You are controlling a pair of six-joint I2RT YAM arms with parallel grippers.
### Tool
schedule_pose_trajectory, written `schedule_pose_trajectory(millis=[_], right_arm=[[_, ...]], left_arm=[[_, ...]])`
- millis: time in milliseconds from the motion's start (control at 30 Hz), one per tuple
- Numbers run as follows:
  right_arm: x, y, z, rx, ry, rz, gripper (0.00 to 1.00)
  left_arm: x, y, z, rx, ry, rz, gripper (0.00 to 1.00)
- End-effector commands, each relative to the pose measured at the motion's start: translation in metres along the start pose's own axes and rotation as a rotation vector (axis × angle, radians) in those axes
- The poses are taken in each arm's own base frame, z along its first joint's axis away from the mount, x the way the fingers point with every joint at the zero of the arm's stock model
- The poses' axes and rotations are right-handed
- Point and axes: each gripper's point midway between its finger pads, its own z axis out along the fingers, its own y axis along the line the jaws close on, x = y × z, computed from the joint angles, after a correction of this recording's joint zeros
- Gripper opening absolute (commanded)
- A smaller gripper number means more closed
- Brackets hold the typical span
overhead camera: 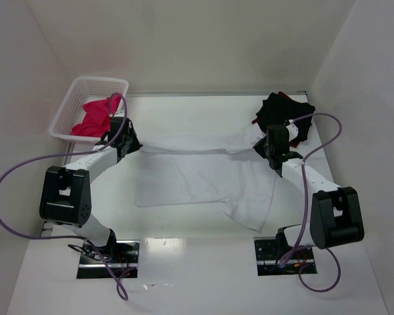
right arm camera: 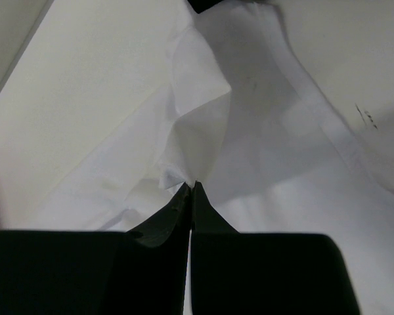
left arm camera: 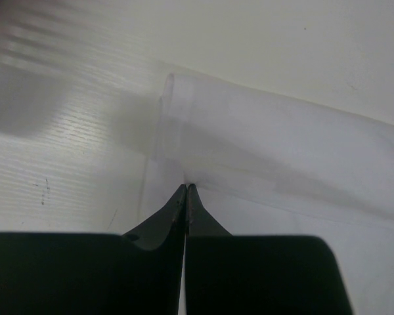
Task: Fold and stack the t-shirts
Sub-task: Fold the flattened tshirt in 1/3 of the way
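A white t-shirt (overhead camera: 203, 177) lies spread over the middle of the table, its far edge pulled taut between both grippers. My left gripper (overhead camera: 136, 147) is shut on that edge near the basket; the left wrist view shows the closed tips (left arm camera: 186, 186) pinching thin white cloth (left arm camera: 282, 144). My right gripper (overhead camera: 261, 146) is shut on a bunched corner of the same shirt (right arm camera: 197, 125), its tips (right arm camera: 192, 184) closed on the fold. Behind the right gripper a black t-shirt (overhead camera: 284, 113) is heaped, with a dark red one (overhead camera: 255, 121) peeking out. Pink t-shirts (overhead camera: 95, 119) sit in the basket.
The white mesh basket (overhead camera: 79, 92) stands at the back left, close to the left wrist. White walls close in the table at the back and on both sides. Purple cables loop off both arms. The arm bases sit at the near edge.
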Motion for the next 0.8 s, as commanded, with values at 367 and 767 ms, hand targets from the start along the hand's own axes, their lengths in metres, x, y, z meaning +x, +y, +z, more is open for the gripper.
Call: schedule_pose_trajectory(millis=[367,767], right_arm=[[0.039,-0.038,-0.015,0.061,0.109,0.003,0.68],[0.033,-0.042,-0.070,-0.012,0.065,0.001,1.00]], left_arm=[[0.003,-0.001,-0.003,0.007,0.029,-0.041,0.09],[0.007,-0.019,-0.075,0.099,-0.042,-0.133,0.99]])
